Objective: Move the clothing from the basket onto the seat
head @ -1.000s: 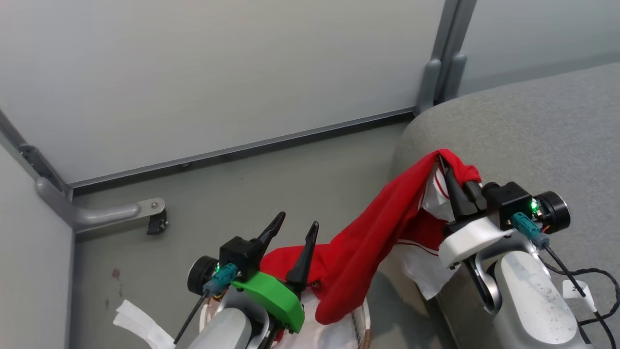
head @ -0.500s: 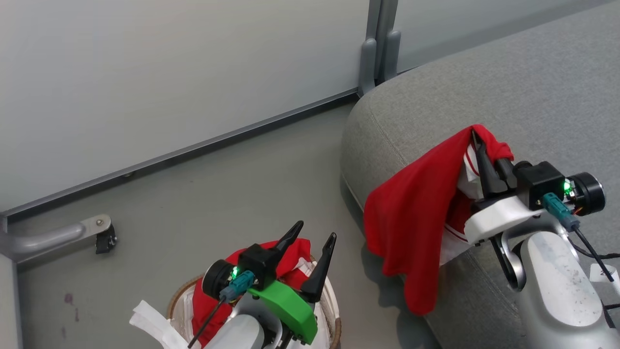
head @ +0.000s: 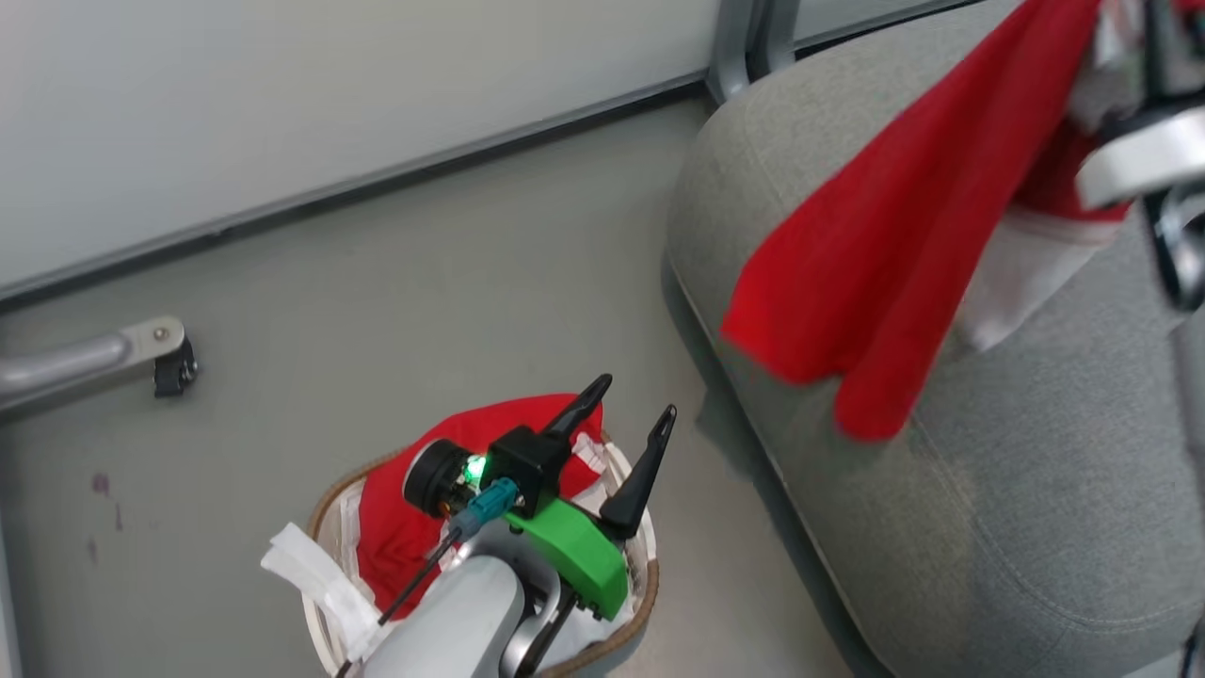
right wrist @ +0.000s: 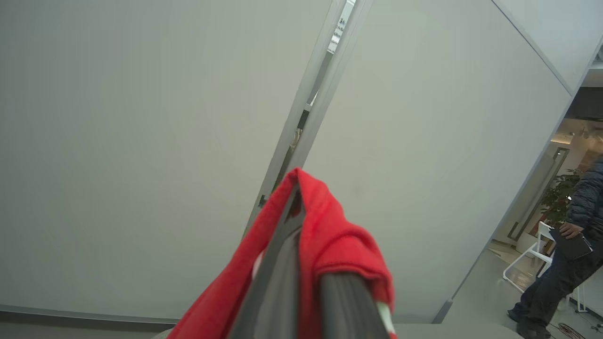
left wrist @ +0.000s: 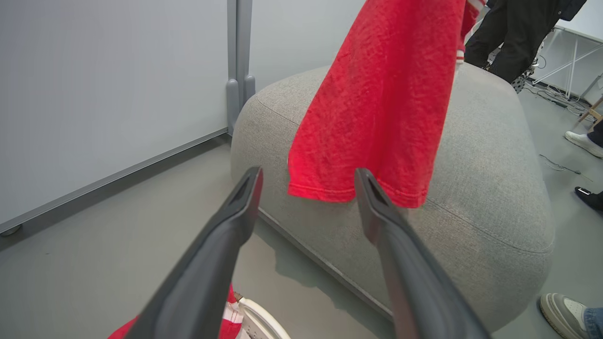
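Starting on the floor just off the seat's (head: 1036, 490) rounded left corner, the basket (head: 633, 621) has at least one red garment (head: 395, 527) bunched inside it. My left tool (head: 636, 396) hovers over it, fingers spread wide with nothing between them.

Moving across to the seat, the lifted clothing (head: 875, 254) hangs above the cushion's left corner, red with a white panel behind. It is not laid down yet. Further over the seat, my right tool (right wrist: 308, 254) is clamped tight on a fold of that fabric, which drapes over one finger.

I'd judge the job about midway: one load is over the seat but unreleased, and more waits in the basket.

My left forearm covers much of the basket, so I cannot count what remains. The head view blurs the right tool and crops it at the edge. I cannot tell whether the hanging hem touches the cushion, or whether I hold one garment or two.
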### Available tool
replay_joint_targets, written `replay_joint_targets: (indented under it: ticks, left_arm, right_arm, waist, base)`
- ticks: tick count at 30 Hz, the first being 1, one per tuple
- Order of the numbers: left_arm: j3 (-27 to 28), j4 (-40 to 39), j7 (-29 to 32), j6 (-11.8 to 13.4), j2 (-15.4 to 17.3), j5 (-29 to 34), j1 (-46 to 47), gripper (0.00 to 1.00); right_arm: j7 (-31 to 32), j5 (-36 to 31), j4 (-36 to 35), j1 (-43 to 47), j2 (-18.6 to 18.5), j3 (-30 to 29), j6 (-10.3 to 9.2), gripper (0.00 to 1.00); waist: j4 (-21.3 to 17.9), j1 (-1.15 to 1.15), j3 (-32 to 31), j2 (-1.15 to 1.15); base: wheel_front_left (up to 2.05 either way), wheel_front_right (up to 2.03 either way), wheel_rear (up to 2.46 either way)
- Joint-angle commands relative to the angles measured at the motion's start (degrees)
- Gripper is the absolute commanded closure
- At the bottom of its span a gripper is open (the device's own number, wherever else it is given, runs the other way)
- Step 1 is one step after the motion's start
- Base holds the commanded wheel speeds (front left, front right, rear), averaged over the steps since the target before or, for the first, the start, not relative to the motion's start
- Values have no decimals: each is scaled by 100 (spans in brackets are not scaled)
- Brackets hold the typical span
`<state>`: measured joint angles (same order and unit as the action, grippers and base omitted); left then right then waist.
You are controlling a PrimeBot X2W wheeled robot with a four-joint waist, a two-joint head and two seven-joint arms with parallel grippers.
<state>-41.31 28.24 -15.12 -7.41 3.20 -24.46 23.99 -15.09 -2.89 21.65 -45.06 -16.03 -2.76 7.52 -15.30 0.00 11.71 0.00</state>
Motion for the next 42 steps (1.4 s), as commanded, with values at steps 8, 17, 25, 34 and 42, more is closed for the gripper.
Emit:
replay_joint_targets:
  ticks: [8,17,25,34,42]
  left_arm:
    - [-131,-183,-6,-6,162,225,579,0]
    - [-164,-338,-6,-6,294,340,907,0]
    - [-71,-413,-6,23,415,438,1013,0]
    - [-33,-403,-6,40,465,465,1060,0]
    - [24,-369,-6,51,514,409,991,0]
  right_arm:
    - [-12,-69,682,-1700,-995,-214,-7,100]
    - [-12,-305,1301,-2339,-1651,-700,-6,100]
    - [-12,-353,1770,-1577,-1237,-906,-7,100]
    - [-12,-352,2217,-754,-625,-1009,-7,100]
    - [-12,-297,2257,-300,-321,-1004,-7,67]
  waist:
    - [380,0,1133,0]
    - [543,0,1844,0]
    - [542,0,2205,0]
    - [507,0,2313,0]
    - [461,0,2215,0]
  base:
    - [0,0,0]
    - [0,0,0]
    - [0,0,0]
    - [0,0,0]
    - [0,0,0]
